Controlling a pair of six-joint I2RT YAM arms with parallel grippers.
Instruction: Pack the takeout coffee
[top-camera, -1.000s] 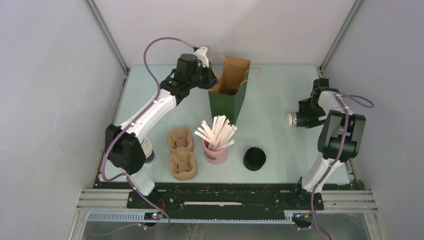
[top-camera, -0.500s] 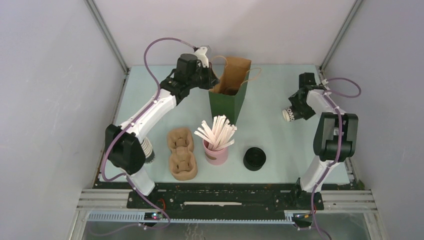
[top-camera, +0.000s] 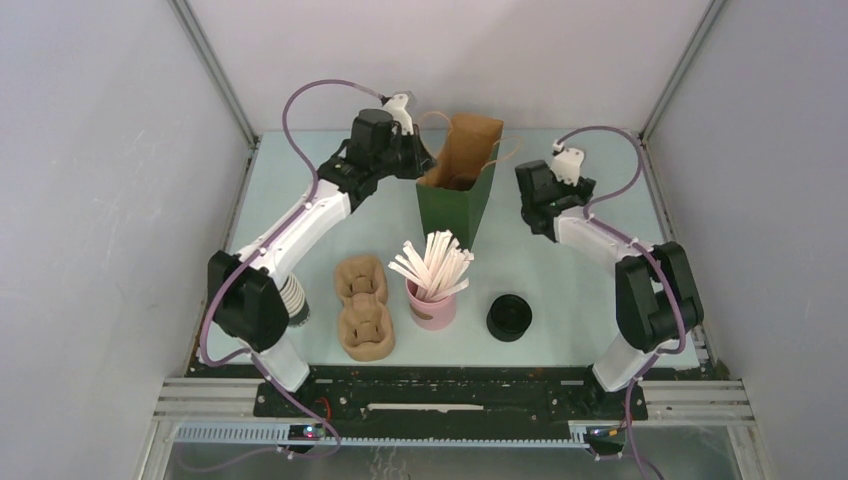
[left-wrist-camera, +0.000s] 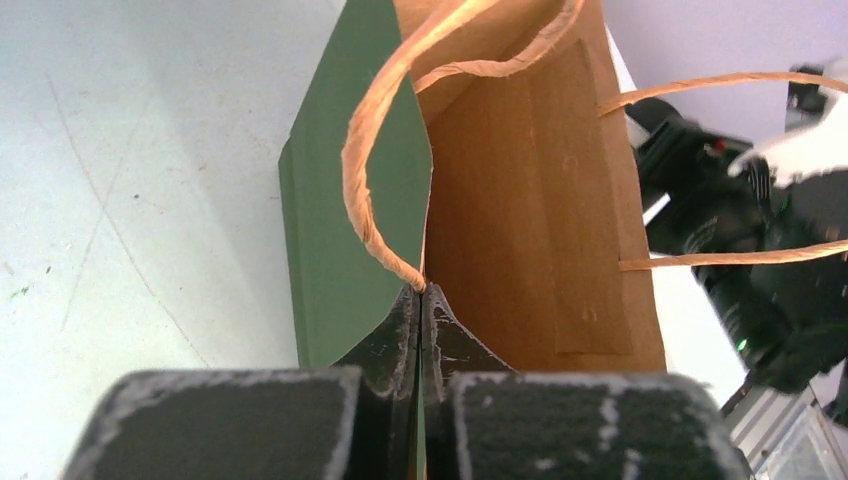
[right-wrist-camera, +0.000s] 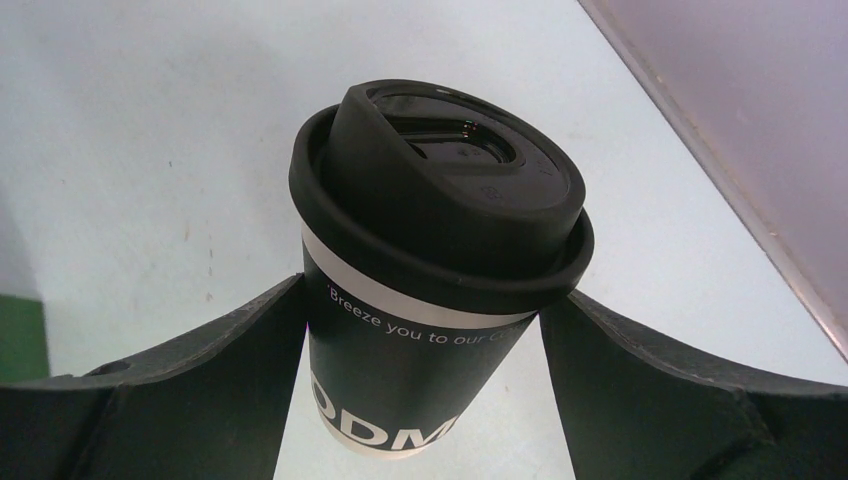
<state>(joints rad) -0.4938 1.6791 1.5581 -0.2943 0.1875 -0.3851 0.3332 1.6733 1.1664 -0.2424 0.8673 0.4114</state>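
Observation:
The takeout coffee (right-wrist-camera: 430, 200), a black paper cup with white lettering and a black lid, sits between the fingers of my right gripper (right-wrist-camera: 425, 300), which is shut on its body and holds it above the table. In the top view my right gripper (top-camera: 535, 205) hovers just right of the paper bag (top-camera: 455, 200), and the wrist hides the cup. The bag is green outside and brown inside, and stands open. My left gripper (left-wrist-camera: 420, 295) is shut on the bag's left rim beside the twine handle (left-wrist-camera: 375, 160); in the top view it (top-camera: 425, 165) is at the bag's mouth.
A pink straw holder (top-camera: 432, 305) full of straws stands in front of the bag. A squat black lid stack (top-camera: 508, 317) is to its right, brown pulp cup carriers (top-camera: 362, 305) to its left. A ribbed cup stack (top-camera: 297, 300) sits by the left arm's base.
My right arm has swung left and toward the back with the cup, from the table's right edge to just beside the bag. The left gripper has kept its hold on the bag.

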